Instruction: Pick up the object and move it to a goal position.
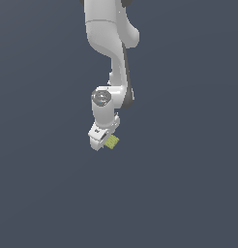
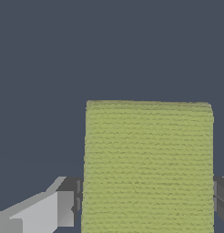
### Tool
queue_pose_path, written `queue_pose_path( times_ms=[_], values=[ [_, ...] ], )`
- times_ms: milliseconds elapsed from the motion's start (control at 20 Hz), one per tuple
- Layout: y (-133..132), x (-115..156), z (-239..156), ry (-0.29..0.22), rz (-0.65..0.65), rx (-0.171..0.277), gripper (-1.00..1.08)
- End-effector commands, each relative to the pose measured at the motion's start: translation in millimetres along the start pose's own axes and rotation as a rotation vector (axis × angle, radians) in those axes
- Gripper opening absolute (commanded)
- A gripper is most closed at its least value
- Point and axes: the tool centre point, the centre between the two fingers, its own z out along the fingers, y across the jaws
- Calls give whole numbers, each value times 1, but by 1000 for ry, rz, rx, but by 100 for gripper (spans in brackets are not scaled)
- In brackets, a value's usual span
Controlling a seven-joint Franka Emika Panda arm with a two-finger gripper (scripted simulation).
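Note:
The object (image 1: 111, 141) is a small yellow-green block with a faint grid texture. In the exterior view it sits just under the white gripper hand (image 1: 105, 137), partly hidden by it. In the wrist view the block (image 2: 148, 166) fills the space between the two fingers. One grey finger pad (image 2: 70, 202) touches one side of it and the other pad (image 2: 221, 198) touches the opposite side. The gripper (image 2: 148, 205) is shut on the block. Whether the block rests on the floor or hangs above it cannot be told.
The white arm (image 1: 111, 43) comes down from the top of the exterior view. A plain dark grey-blue surface (image 1: 188, 193) lies all around, with nothing else in view.

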Motion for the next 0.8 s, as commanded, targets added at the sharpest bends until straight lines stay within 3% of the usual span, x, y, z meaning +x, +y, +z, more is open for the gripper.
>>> queue_pose_path(
  times_ms=[0, 750],
  values=[
    [19, -3, -6, 1, 0, -1, -100],
    [127, -23, -37, 1, 0, 1, -100]
  ],
)
